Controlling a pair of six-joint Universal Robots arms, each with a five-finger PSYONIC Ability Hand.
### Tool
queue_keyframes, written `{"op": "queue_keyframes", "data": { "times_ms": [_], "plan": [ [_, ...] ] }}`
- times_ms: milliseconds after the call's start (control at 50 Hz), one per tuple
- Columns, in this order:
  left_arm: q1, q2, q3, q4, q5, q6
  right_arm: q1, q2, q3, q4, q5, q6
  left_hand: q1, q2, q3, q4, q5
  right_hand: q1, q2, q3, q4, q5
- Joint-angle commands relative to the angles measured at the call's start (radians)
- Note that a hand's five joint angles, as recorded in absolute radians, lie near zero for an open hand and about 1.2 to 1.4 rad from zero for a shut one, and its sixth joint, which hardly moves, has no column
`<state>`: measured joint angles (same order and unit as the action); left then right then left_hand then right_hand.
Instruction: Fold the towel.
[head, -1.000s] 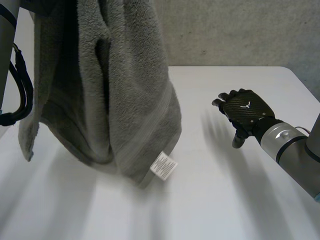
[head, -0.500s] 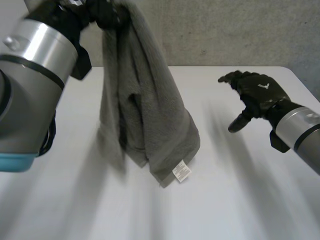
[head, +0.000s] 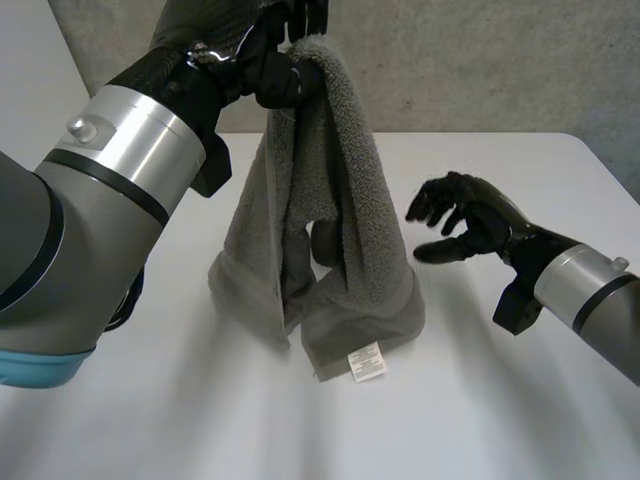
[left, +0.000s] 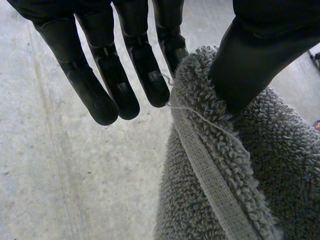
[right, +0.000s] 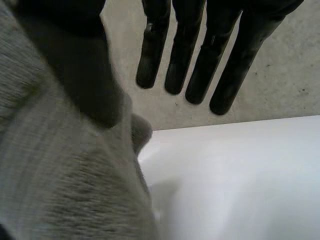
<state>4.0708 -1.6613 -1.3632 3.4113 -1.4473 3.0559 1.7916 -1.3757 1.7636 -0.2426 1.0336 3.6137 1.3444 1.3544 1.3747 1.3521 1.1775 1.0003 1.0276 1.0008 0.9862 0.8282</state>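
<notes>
A grey towel (head: 340, 200) hangs from my left hand (head: 265, 60), high over the table's back middle. Its lower end bunches on the table, with a white label (head: 366, 362) at the front. In the left wrist view my thumb (left: 260, 55) presses the towel's hemmed top edge (left: 225, 165). My right hand (head: 480, 225) hovers just right of the hanging towel, fingers spread and pointing at it, holding nothing. In the right wrist view its fingers (right: 200, 60) are straight, and the towel (right: 50, 165) lies beside the thumb.
The white table (head: 500, 400) runs back to a grey wall (head: 500, 60). My left forearm (head: 110, 190) crosses the table's left side in front of the towel. Bare tabletop (right: 240, 175) lies under the right hand.
My left arm has swung the towel to the right and lowered it, so its bottom now rests bunched on the table. The right hand has moved left toward the towel.
</notes>
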Motion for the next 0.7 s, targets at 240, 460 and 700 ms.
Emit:
{"op": "queue_keyframes", "data": {
  "times_ms": [240, 460, 700],
  "plan": [
    [-0.018, 0.014, 0.009, 0.006, -0.008, 0.009, 0.034, 0.096, -0.038, -0.018, 0.003, 0.008, 0.052, 0.042, 0.022, 0.044, 0.044, -0.826, -0.853, -0.826, -0.812, -0.828],
    [-0.006, -0.02, 0.006, 0.006, -0.008, 0.011, -0.006, -0.036, -0.073, 0.065, -0.073, 0.039, 0.052, 0.042, 0.022, 0.044, 0.044, -0.826, -0.853, -0.826, -0.812, -0.828],
    [-0.007, -0.048, 0.016, 0.005, -0.008, 0.011, 0.003, -0.092, -0.055, 0.074, -0.198, 0.194, 0.052, 0.042, 0.022, 0.044, 0.044, -0.826, -0.853, -0.826, -0.812, -0.828]
  ]
}}
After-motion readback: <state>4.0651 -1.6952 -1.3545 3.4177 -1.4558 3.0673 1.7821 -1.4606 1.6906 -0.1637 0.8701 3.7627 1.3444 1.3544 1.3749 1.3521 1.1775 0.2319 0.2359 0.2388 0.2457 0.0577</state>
